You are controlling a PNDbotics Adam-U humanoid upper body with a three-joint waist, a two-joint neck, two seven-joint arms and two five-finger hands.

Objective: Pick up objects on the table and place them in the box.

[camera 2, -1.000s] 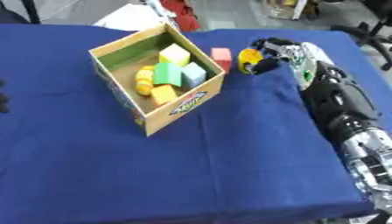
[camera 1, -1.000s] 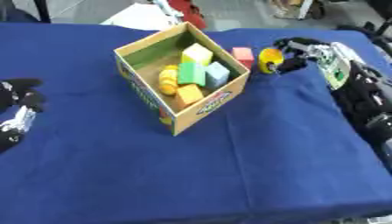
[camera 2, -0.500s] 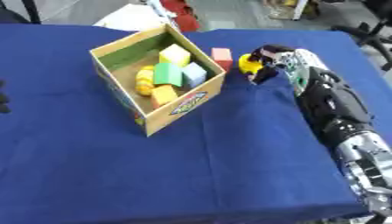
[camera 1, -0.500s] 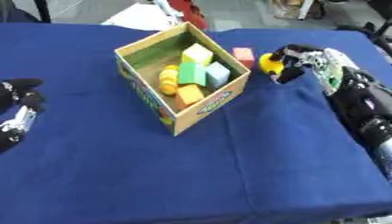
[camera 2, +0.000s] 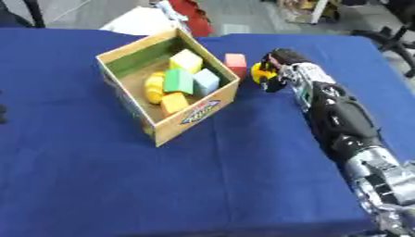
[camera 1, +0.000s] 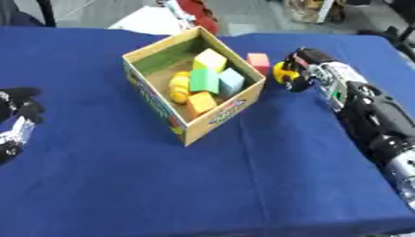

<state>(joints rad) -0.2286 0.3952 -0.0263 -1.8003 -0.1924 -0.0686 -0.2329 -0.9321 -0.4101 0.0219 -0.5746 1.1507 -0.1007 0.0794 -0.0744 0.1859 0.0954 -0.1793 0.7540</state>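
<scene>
An open cardboard box (camera 1: 154, 99) stands on the blue table, holding several coloured blocks: pale yellow, green, light blue, orange and a yellow ridged piece. A pink block (camera 1: 259, 61) lies on the cloth just behind the box's right corner. My right hand (camera 1: 301, 69) is beside that block, its fingers curled round a small yellow object (camera 1: 280, 73). My left hand (camera 1: 18, 107) rests at the left edge, far from the box, with its dark fingers curled and nothing in them.
The table (camera 1: 203, 185) is covered in blue cloth. Beyond its far edge are a white surface (camera 1: 150, 21) and a red object (camera 1: 197, 10). A dark chair part shows at the top right.
My right hand has moved down and closed its fingers round the yellow object. The left hand stays put.
</scene>
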